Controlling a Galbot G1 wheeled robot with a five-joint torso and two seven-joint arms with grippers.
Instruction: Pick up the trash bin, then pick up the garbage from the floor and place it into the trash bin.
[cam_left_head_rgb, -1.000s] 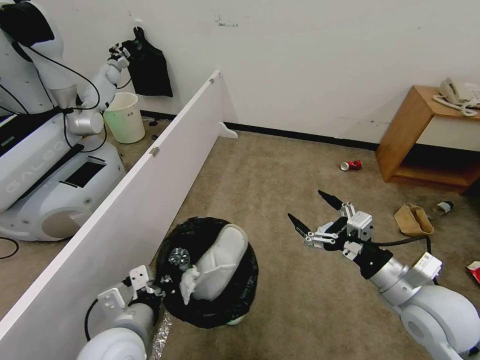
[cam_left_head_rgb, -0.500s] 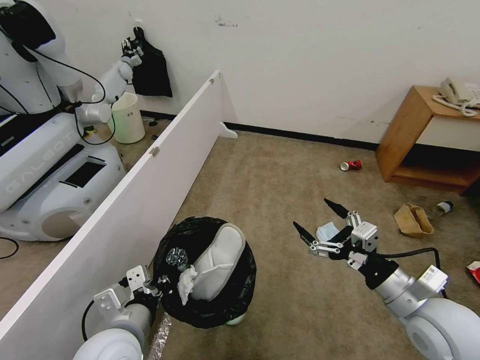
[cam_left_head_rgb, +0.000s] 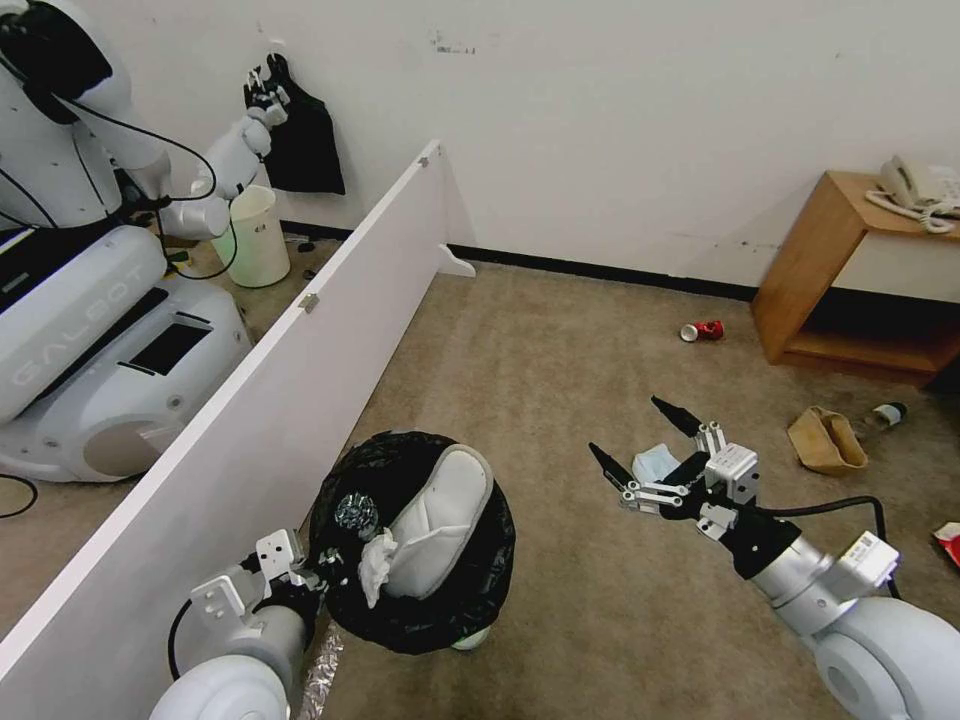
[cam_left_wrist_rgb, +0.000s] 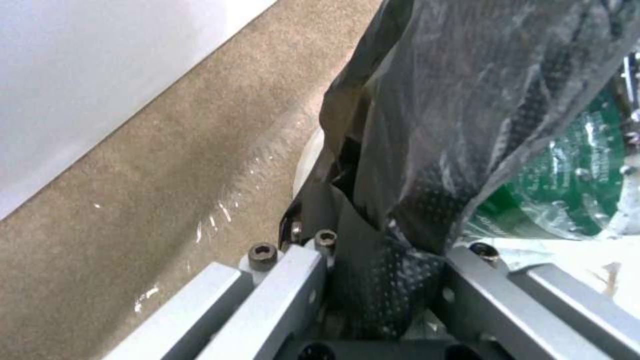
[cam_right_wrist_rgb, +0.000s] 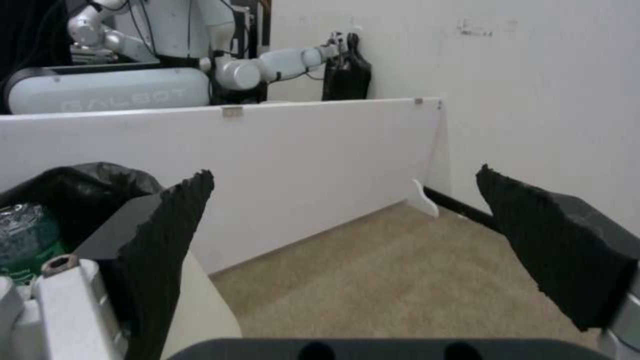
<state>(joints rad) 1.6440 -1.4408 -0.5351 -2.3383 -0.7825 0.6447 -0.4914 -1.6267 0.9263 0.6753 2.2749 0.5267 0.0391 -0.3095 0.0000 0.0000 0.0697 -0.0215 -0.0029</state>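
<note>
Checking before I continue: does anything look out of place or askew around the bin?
The white slipper stands on end in the trash bin, poking above the rim. The left gripper grips the bin's rim. A red can lies tipped on the carpet, and a face mask lies under the open right gripper.

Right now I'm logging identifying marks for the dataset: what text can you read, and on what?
"GALBOT": on the other white robot's body behind the white partition board.
Small dark mark on the pale unlined bucket: too small to read.
Green label on the crumpled clear bottle: unreadable.
</note>
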